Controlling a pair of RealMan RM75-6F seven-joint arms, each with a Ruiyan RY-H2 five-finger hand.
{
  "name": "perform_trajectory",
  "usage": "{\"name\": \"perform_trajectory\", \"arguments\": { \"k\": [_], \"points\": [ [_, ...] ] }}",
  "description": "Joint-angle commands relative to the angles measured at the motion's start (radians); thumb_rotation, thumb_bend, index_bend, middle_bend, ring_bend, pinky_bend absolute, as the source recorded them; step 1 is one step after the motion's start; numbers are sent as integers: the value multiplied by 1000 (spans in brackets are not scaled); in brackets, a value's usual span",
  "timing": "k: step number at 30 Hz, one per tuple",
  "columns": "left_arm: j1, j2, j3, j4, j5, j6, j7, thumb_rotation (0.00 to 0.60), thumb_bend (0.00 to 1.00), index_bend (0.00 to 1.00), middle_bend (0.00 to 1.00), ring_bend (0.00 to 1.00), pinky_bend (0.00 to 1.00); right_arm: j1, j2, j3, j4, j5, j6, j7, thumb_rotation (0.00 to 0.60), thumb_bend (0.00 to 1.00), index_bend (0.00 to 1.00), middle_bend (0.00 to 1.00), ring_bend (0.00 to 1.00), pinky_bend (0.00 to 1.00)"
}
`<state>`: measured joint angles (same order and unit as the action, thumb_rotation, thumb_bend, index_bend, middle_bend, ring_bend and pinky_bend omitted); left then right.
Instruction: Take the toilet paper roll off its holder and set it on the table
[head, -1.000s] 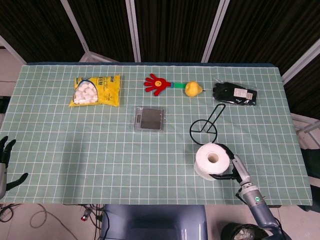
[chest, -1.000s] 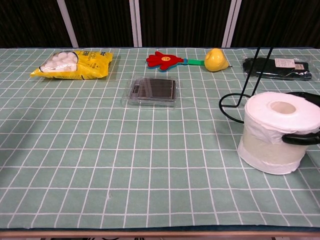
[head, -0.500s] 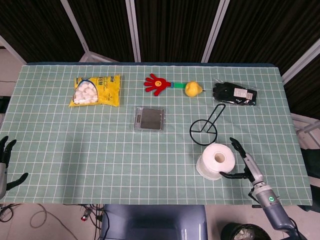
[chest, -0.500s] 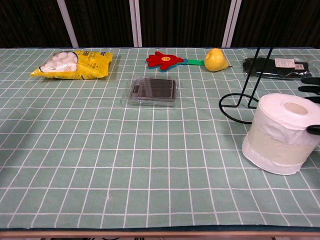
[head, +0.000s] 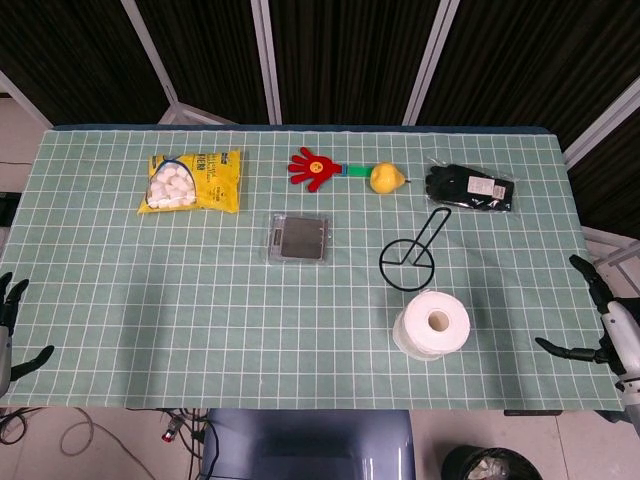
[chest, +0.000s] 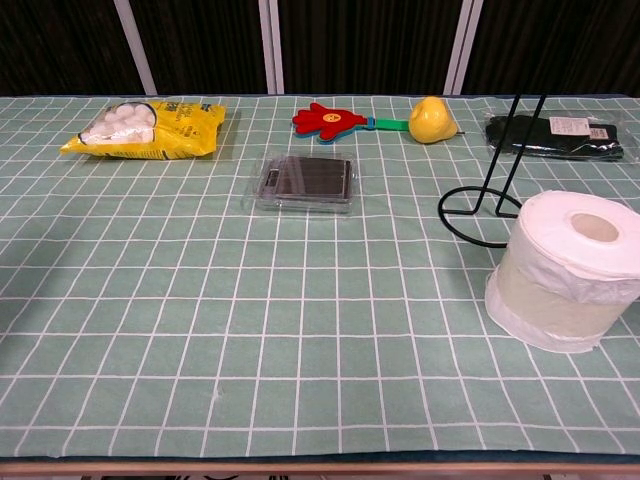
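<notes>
The white toilet paper roll (head: 432, 324) (chest: 566, 268) stands on end on the green checked table (head: 200, 290), just in front of the black wire holder (head: 411, 258) (chest: 494, 180), whose post is bare. My right hand (head: 606, 323) hangs open over the table's right edge, well away from the roll. At the far left, by the table's left edge, my left hand (head: 10, 330) is open and holds nothing. Neither hand shows in the chest view.
A yellow bag of white sweets (head: 191, 181) lies at the back left. A red hand clapper (head: 314, 167), a yellow pear (head: 386, 178) and black gloves (head: 469, 187) line the back. A small scale in clear plastic (head: 299, 238) sits mid-table.
My right hand has let go of the roll and drawn back to the right, to the table's edge. The roll stays standing by the holder. The left hand has not moved.
</notes>
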<state>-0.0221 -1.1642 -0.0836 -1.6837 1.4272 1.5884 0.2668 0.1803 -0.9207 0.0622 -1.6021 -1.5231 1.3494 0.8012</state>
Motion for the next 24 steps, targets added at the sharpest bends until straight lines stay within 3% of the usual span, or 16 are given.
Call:
{"name": "perform_trajectory", "arguments": {
  "k": [1,3,8,14,24],
  "points": [
    [2,7,-8,-16,-31,-11,7,600,101,123,0,0,0,-67,1,16,-46,60,125,-538,600,40,0,0,0,0],
    [3,13,-11,-20,-36,-11,0,600,101,123,0,0,0,-93,-63,22,-34,44,219,-729,600,40,0,0,0,0],
    [4,23,-24,-7,-37,-3,-42,600,101,123,0,0,0,-129,-149,-17,3,-13,281,-913,600,40,0,0,0,0],
    [8,34,-31,4,-46,0,-79,600,101,123,0,0,0,-138,-181,-17,25,-17,290,-972,600,40,0,0,0,0],
    [9,37,-20,8,-18,8,-74,600,100,123,0,0,0,-139,-193,-10,35,-24,287,-943,600,40,0,0,0,0]
  ]
}}
